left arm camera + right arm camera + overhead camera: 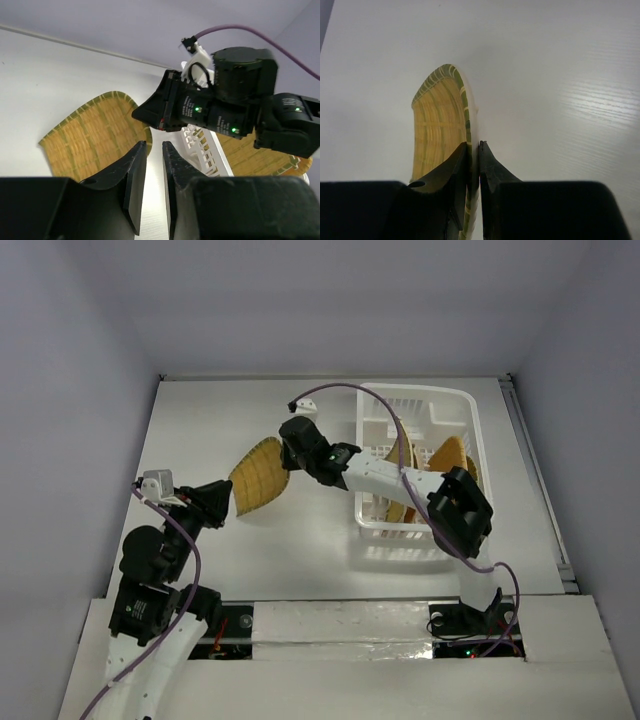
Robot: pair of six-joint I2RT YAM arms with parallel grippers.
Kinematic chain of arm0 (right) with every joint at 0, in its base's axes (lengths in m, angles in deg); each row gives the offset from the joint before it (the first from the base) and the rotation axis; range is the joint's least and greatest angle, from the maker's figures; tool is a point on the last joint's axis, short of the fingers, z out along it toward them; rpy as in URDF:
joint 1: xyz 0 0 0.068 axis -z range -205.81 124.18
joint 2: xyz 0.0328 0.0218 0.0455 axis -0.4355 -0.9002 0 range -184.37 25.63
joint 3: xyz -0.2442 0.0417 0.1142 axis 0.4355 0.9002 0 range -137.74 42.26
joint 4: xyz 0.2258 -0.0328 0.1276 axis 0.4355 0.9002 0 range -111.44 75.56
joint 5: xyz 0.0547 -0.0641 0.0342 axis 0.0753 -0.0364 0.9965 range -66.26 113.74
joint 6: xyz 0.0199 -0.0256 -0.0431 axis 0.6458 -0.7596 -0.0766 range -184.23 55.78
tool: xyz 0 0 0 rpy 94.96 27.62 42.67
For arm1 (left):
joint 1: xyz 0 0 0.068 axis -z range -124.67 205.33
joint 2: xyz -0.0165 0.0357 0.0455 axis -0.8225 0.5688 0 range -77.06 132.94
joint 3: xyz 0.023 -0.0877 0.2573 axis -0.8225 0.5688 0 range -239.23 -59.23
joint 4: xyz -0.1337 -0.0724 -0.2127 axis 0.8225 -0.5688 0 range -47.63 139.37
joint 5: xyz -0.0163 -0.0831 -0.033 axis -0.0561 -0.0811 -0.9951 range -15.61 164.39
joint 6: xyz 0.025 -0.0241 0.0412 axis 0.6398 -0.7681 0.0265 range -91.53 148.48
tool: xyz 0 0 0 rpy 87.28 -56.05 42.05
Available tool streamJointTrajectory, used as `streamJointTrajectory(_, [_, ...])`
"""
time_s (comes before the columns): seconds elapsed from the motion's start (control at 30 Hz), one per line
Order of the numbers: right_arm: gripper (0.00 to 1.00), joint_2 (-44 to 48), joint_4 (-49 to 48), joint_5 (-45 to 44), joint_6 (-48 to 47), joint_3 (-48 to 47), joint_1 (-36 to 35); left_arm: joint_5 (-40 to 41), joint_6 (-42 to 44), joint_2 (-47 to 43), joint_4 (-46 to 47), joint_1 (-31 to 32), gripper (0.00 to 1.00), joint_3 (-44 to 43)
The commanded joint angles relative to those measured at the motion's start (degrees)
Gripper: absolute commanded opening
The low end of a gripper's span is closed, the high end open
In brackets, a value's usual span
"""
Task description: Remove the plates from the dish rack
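The white surface (300,540) carries the dish rack (463,400) at its right side, with orange woven plates (452,452) standing inside. Left of the rack and outside it, a fan-shaped plate (257,477) hangs over the surface, its rim clamped between the right fingers (486,156). The left fingers (136,161), near that plate, stand a narrow gap apart, gripping nothing.

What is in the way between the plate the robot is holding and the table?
Nothing I can see. The right fingers pinch the fan-shaped plate over bare table, left of the dish rack. The left fingers are close beside it.
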Motion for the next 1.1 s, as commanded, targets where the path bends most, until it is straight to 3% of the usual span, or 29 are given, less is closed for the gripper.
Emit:
streamJointTrajectory(0.0, [0.0,-0.88,-7.53,-3.14,5.86,-0.45,0.34,-0.95,-0.09,1.03,2.42,0.3,0.18,-1.37])
streamJointTrajectory(0.23, [0.0,-2.55,-8.58,-3.51,10.25,5.69,0.34,-1.03,-0.27,0.94,2.51,0.3,0.2,-1.28])
streamJointTrajectory(0.33, [0.09,-4.31,-7.19,-3.68,10.61,5.62,0.34,-1.47,-0.27,1.12,2.59,0.3,0.21,-1.2])
streamJointTrajectory(0.37, [0.17,-4.83,-6.48,-3.68,10.53,4.22,0.34,-1.65,-0.27,1.2,2.6,0.3,0.21,-1.2])
streamJointTrajectory(0.47, [0.29,-6.68,-4.37,-3.77,9.91,2.46,0.34,-1.65,-0.27,1.2,2.59,0.3,0.21,-1.2])
streamJointTrajectory(0.7, [0.35,-7.65,-1.9,-3.86,8.15,-0.01,0.87,-2.0,-0.27,1.12,2.68,0.3,0.22,-1.11])
streamJointTrajectory(0.87, [0.52,-1.79,0.2,-3.07,3.41,-0.71,0.87,-2.0,-0.18,1.03,2.77,0.3,0.23,-1.02])
streamJointTrajectory(1.03, [0.51,9.55,5.98,-3.41,-3.08,-0.36,0.87,-2.35,-0.1,0.94,3.03,0.3,0.28,-1.02])
streamJointTrajectory(1.07, [0.35,11.93,8.09,-4.37,-3.97,-0.1,0.87,-2.7,0.08,0.94,3.12,0.3,0.29,-0.93])
